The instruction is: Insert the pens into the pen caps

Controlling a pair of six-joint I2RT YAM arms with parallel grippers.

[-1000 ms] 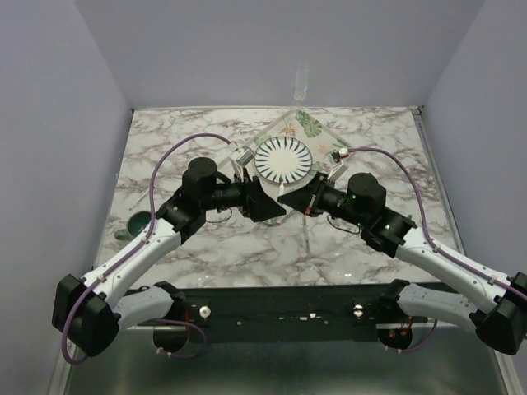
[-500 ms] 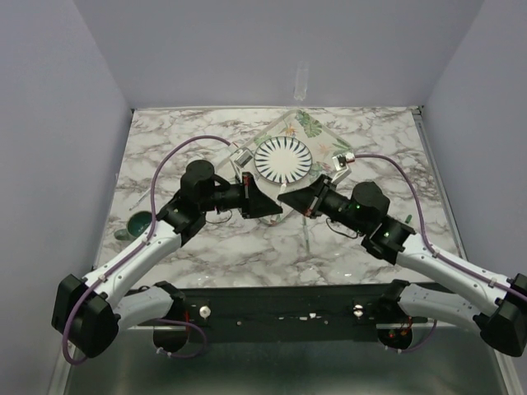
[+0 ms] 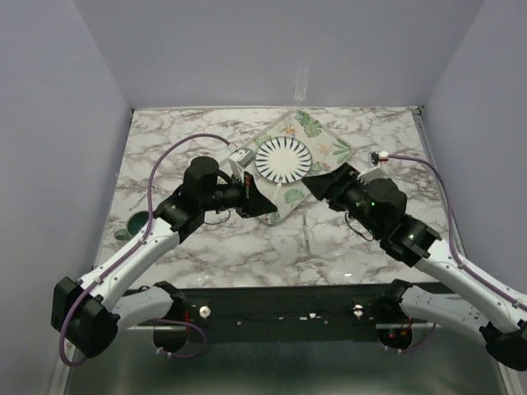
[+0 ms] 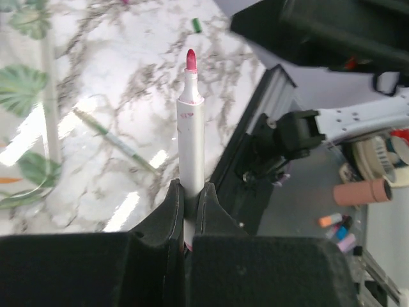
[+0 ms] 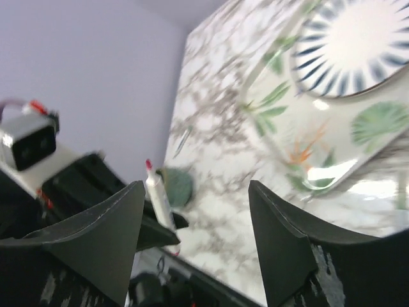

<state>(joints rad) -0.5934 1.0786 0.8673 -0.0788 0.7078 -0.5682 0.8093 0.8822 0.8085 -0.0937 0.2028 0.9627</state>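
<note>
My left tool (image 4: pixel 189 195) pinched the red-tipped marker (image 4: pixel 190 128) at frame centre, tip up; my right tool (image 5: pixel 195 188) stood spread, empty. I judged a cap must meet the tip along the barrel's axis.

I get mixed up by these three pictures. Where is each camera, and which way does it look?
Top external: above and behind, looking down at the table; both arms show.
Left wrist: on the left arm, looking along its jaws, shut on a red-tipped pen.
Right wrist: on the right arm, looking between its open jaws toward the plate.
Both wrist views show that pen.
</note>
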